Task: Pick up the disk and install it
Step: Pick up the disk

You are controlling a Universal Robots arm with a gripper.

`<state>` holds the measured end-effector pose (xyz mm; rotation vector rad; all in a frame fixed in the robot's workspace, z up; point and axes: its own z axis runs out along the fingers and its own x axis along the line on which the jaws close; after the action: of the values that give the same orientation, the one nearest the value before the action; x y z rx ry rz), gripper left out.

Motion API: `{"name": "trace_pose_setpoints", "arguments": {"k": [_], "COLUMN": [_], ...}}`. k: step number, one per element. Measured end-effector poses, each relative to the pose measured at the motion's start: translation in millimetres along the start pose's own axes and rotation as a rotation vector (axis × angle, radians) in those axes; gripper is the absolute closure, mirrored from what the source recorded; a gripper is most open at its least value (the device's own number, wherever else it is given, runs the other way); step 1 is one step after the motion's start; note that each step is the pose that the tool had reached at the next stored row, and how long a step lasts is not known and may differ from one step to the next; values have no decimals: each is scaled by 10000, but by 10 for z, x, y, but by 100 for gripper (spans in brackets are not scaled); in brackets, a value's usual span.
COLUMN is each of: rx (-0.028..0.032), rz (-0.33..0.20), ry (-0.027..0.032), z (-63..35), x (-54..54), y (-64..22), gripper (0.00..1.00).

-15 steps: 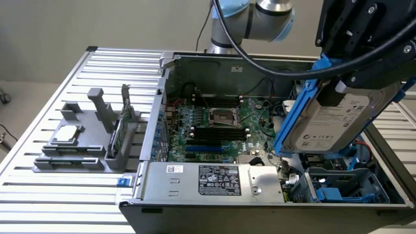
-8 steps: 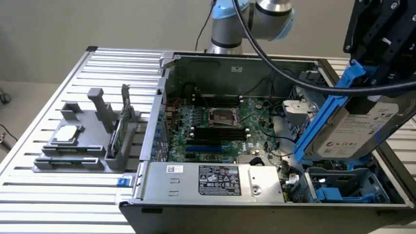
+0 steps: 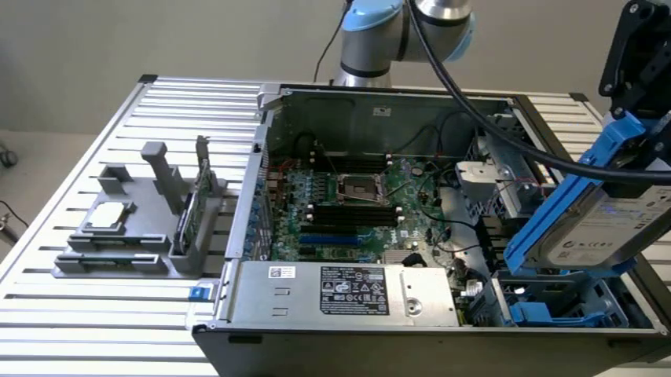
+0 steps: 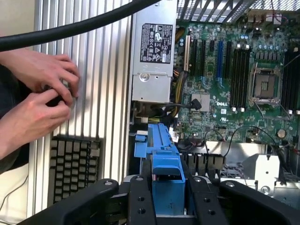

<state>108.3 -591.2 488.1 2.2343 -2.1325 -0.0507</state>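
One disk [image 3: 606, 224]: silver-grey, white label, blue carrier, tilted, clamped in end effector [image 4: 168, 197].

Disk [image 3: 603, 228] in the tool [image 3: 634, 118], aslant above the open computer case [image 3: 378, 110] at the exterior view's right.

Legible as "DELL" in white on the green motherboard [image 4: 234, 89]; print on the power supply label [image 4: 156, 36] and on the white label of the disk [image 3: 614, 224] too small to read.
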Motion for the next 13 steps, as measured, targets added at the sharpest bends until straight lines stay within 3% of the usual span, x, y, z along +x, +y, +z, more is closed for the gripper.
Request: {"name": "trace_pose_setpoints", "arguments": {"k": [2,5,13], "rx": [0,6,13], "rz": [-2,-7,-8], "ry": [-22,-130,-130], "z": [5,26,39], "x": [29,70,76], "y": [-55,-67,-69], "gripper": [67,67,67]}}
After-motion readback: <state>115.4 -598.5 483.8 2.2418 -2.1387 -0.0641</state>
